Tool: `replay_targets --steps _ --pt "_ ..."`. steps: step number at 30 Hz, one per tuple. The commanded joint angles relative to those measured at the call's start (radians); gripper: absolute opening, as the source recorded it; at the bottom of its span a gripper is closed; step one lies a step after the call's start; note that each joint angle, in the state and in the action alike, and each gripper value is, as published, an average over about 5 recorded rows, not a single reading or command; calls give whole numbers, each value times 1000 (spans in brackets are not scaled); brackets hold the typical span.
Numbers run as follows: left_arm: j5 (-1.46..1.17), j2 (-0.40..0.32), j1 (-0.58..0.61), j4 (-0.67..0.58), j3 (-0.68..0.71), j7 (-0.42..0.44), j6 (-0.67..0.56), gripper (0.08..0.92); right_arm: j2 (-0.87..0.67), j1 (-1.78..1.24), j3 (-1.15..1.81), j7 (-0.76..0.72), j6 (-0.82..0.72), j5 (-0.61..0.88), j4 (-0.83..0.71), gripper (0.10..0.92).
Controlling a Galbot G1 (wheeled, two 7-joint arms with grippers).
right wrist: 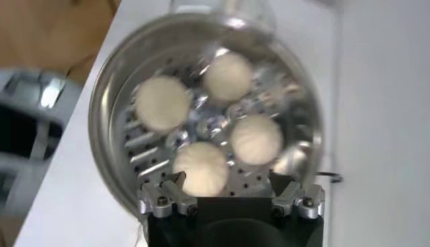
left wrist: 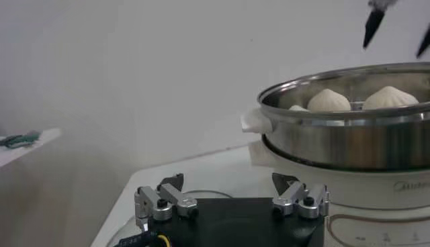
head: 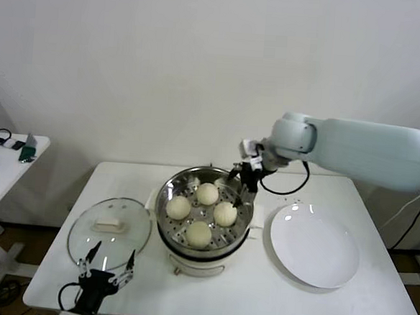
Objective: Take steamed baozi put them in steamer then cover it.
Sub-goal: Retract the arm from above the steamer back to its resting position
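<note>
Head view, read from left to right, starts with the side table [head: 8, 159] at the far left, which carries small clutter and plays no part in the job. On the main table [head: 373, 299] the cover [head: 110, 231] lies flat with its bar handle up, just beside the steamer, where the nearest arm can reach it. The left gripper [head: 106, 264] hovers at the table's front edge, right before the cover, fingers spread wide and holding nothing; it looks posted there for the lid pickup. The steamer [head: 202, 233] stands in the middle of the table, uncovered, and the four steamed baozi [head: 207, 194] sit spaced apart on its perforated tray, none stacked, so steam could reach each one. The right gripper [head: 242, 175] hangs over the steamer's back rim, fingers wide and empty; the right wrist view looks straight down on all four buns, which suggests loading is finished. To the right, the white plate [head: 314, 251] lies bare, near the steamer. Judged from this layout, only the covering step remains.
</note>
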Motion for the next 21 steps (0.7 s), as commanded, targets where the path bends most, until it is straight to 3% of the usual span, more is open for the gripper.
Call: replay_targets --steps 1,11,17,21 --pt "-83 6 -14 -6 8 -25 1 823 -343 -447 682 429 27 116 29 823" --pt "-8 48 -91 36 8 -37 -62 823 -568 -1395 1532 669 141 -37 178 823" --pt "4 79 -130 64 7 -64 -94 815 -441 -2054 2167 659 223 -84 236 823" --pt "5 94 -151 83 -3 -75 -96 804 -315 -2313 2388 602 302 -111 246 823"
